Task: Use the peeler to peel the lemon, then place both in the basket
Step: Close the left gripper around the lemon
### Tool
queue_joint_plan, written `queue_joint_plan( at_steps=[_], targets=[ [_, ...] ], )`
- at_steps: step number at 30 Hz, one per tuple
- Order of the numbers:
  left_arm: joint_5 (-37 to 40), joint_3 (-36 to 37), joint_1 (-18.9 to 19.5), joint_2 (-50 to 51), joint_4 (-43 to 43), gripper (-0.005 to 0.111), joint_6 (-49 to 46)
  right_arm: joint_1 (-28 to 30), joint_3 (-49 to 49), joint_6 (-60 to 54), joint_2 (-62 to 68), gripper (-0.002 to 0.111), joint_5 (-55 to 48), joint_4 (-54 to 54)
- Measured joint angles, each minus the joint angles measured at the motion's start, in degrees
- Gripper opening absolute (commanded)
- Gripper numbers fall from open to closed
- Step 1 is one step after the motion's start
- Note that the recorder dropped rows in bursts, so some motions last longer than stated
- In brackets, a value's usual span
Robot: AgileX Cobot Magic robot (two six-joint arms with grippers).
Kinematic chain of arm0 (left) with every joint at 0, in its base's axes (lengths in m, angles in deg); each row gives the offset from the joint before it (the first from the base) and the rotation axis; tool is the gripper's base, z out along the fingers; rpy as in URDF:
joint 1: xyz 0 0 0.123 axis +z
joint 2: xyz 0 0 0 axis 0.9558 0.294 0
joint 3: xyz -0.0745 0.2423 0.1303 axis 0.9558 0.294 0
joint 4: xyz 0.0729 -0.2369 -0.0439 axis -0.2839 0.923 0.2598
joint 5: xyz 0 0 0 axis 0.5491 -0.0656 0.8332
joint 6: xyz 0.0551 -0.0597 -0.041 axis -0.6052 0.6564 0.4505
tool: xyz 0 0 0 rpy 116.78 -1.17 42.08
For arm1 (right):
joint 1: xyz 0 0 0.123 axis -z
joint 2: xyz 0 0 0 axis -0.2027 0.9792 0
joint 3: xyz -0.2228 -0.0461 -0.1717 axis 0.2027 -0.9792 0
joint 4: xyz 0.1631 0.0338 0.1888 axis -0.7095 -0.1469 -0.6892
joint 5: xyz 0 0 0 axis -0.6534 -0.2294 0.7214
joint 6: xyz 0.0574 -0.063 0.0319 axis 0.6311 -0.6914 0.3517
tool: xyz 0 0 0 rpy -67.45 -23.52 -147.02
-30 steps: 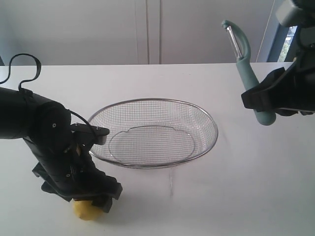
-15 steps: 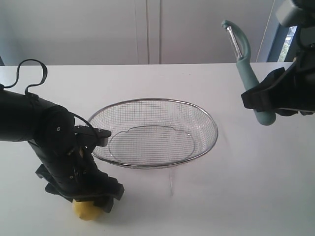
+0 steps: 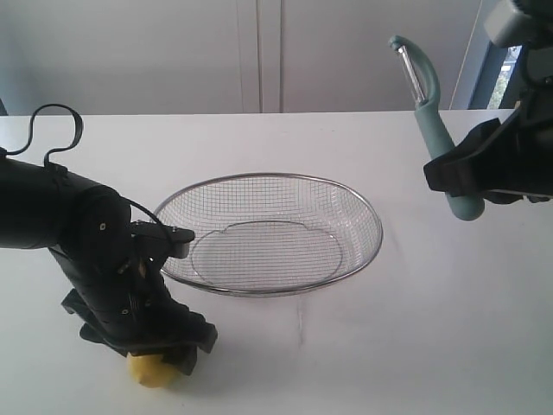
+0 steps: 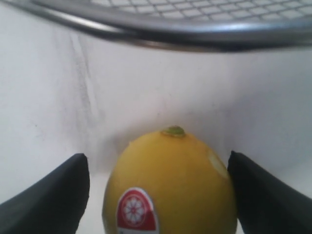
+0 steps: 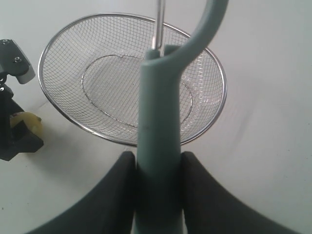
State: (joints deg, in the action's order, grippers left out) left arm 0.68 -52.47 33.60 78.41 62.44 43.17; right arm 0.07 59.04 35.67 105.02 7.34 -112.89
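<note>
Two robot arms were stationed at a white table (image 3: pixel 449 328), with a wire-mesh basket (image 3: pixel 377 226) sitting empty between them. The left gripper (image 3: pixel 157 356) was down at the table's near edge, in front of the basket's left end, its jaws spread on either side of the lemon (image 3: pixel 149 372). The lemon rested on the table just outside the basket rim, not inside it. The left wrist view showed the lemon (image 4: pixel 170 175) between the two dark fingers (image 4: pixel 48 195), with a strip of white table visible between that finger and the fruit; whether the other finger touched the peel could not be told. The fruit's red-and-white sticker (image 4: pixel 136 210) faced the camera, its stem end pointing toward the basket rim (image 4: pixel 195 35).

The right gripper (image 3: pixel 456 175) hung in the air beyond the basket's right end, clamped on the lower handle of the teal peeler (image 3: pixel 429 112). The peeler stood nearly upright, blade end at the top. In the right wrist view the fingers (image 5: pixel 114 192) pressed both sides of the peeler handle (image 5: pixel 160 122).
</note>
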Motion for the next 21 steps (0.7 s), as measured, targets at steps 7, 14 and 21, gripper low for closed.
queue_joint_plan(
  at_steps=[7, 14, 21],
  targets=[
    [0.9, 0.0, 0.0, 0.0, 0.0, 0.079, -0.1, 0.0, 0.0, 0.0, 0.0, 0.001, 0.0, 0.0],
    [0.6, 0.0, 0.0, 0.7, 0.0, 0.079, -0.1, 0.0, 0.0, 0.0, 0.0, 0.001, 0.0, 0.0],
    [0.6, 0.0, 0.0, 1.2, 0.0, 0.075, -0.2, 0.0, 0.0, 0.0, 0.0, 0.001, 0.0, 0.0]
  ],
)
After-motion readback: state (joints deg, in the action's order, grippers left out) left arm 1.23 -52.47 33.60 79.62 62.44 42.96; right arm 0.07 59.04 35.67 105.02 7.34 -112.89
